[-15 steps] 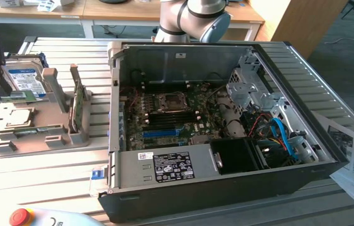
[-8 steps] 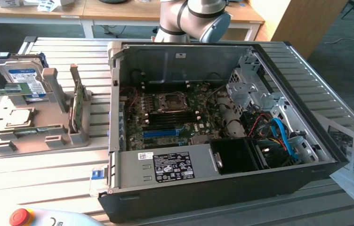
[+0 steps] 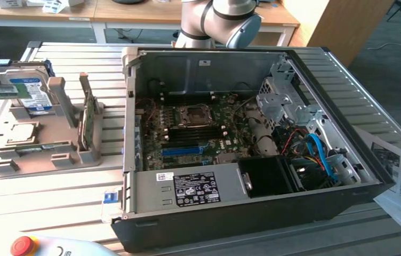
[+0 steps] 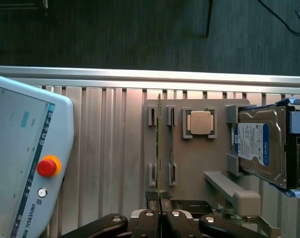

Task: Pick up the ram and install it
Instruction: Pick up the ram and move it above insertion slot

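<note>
While the open computer case (image 3: 257, 213) sits on the counter (image 3: 51, 197) in the exterior view, the dark memory slots (image 3: 186, 137) on its motherboard (image 3: 186, 120) look unfilled, so I judge the install is not yet done. The arm (image 3: 222, 21) looms behind the case. From the wrist view, the end effector (image 4: 160, 214) pinches the ram (image 4: 159, 148), seen edge-on and held clear above the grey tray (image 4: 194, 158) with its processor (image 4: 199, 123) and hard drive (image 4: 259, 146). Pickup looks done; seating remains.
</note>
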